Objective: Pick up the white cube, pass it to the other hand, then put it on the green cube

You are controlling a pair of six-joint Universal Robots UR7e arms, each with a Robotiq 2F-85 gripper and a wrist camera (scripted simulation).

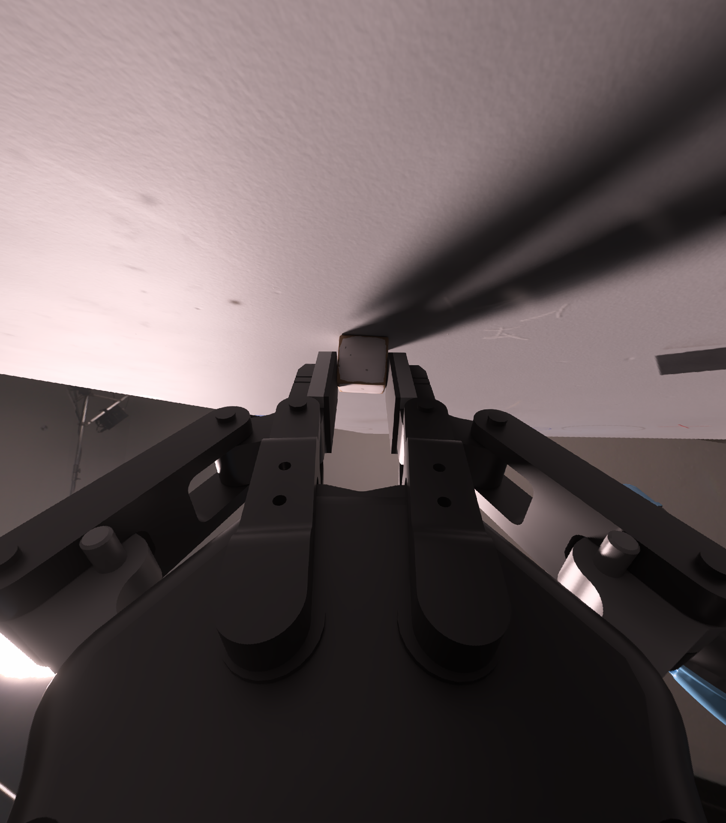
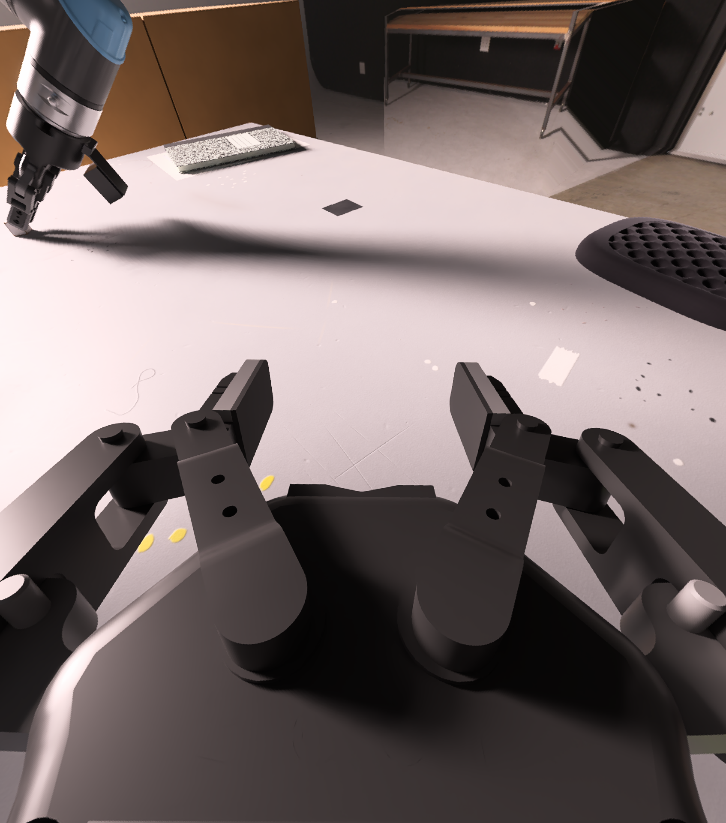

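In the left wrist view, my left gripper (image 1: 363,358) points down at the white table (image 1: 174,178). Its two fingers are closed against the sides of the small white cube (image 1: 362,372), which rests on the table top. In the right wrist view the left gripper (image 2: 18,227) shows far off at the upper left with its tips at the table; the cube is hidden between them there. My right gripper (image 2: 361,392) is open and empty, hovering low over the near part of the table. The green cube is in neither view.
A speckled grey book (image 2: 232,147) lies at the table's far edge. A dark square patch (image 2: 342,207) marks the middle of the table and also shows in the left wrist view (image 1: 695,364). A black perforated oval object (image 2: 682,271) lies at the right, with a white tape strip (image 2: 558,366) near it.
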